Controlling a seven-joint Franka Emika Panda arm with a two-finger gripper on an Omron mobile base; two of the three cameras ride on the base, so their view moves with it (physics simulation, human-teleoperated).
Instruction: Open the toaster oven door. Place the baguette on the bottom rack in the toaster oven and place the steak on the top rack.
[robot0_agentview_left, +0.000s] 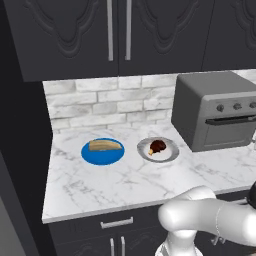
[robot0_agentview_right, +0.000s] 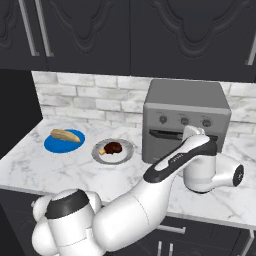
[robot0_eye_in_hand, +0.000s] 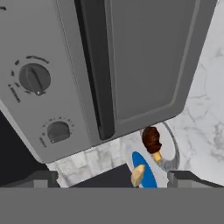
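On the counter's back right: toaster oven, boxy grey, knobs above.
Door: toaster oven door shut, dark bar handle.
Hand: gripper spread wide, empty, just before the door.

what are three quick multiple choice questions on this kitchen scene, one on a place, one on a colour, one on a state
1. Where does the steak lie?
A. on the grey plate
B. on the oven's top rack
C. on the bare counter

2. What colour is the plate under the baguette?
A. red
B. blue
C. white

3. How is the toaster oven door?
A. shut
B. hanging fully open
C. taken off

Answers:
1. A: the dark meat rests on the grey plate beside the toaster oven.
2. B: the tan loaf lies on a bright blue plate.
3. A: the door sits flush with the front, its handle up against the knob strip; the gripper is open before it.
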